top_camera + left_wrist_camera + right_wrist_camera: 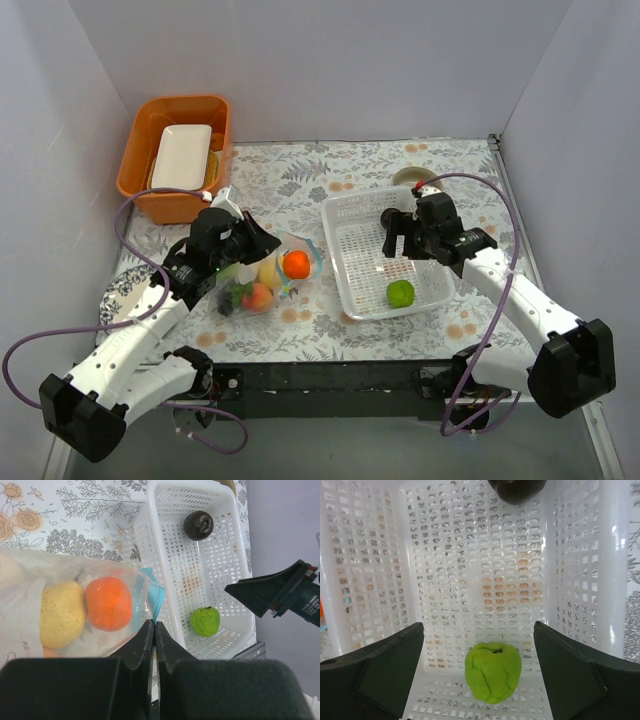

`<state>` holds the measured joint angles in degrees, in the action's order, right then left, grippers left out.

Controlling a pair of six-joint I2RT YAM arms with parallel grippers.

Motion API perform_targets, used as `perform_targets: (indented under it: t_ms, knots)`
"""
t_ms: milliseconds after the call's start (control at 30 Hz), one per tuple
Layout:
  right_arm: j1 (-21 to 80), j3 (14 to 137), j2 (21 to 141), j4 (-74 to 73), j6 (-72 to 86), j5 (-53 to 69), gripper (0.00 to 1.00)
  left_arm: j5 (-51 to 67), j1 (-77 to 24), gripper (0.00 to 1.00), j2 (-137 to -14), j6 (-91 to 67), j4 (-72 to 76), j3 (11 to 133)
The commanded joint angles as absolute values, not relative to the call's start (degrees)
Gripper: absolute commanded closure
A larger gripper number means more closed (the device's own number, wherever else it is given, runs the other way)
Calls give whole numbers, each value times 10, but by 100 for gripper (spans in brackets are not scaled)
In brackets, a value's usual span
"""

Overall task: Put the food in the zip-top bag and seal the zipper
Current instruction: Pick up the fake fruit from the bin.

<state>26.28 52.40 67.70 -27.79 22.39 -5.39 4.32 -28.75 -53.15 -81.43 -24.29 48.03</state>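
The clear zip-top bag (268, 278) lies left of the white basket (345, 205). It holds an orange (296, 264), a yellow lemon (270, 271), a peach (258, 296) and dark grapes (229, 299). My left gripper (268, 243) is shut on the bag's mouth edge by the teal zipper (155, 594); the orange (108, 603) and lemon (61, 613) show through the plastic. My right gripper (402, 250) hangs open above the basket. A green piece (493, 671) lies below its spread fingers (390, 665), apart from them. A dark plum (198, 525) sits at the basket's far end.
An orange bin (140, 190) holding a white dish (182, 156) stands at the back left. A patterned plate (115, 300) lies at the left edge under the left arm. A small round object (410, 177) sits behind the basket. Walls close in on three sides.
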Motion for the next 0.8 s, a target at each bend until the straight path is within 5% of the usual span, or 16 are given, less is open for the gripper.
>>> perform_targets:
  t_ms: [0,400,767]
  knots:
    - [260,497,710,-250,241,-5,2,59,-287,100,-541,-815,-227,481]
    - [260,554,741,-405,193,18,2,60,-287,100,-533,-816,-227,475]
    - [292,519,772,-399,192,35,2,62,-287,100,-523,-815,-224,470]
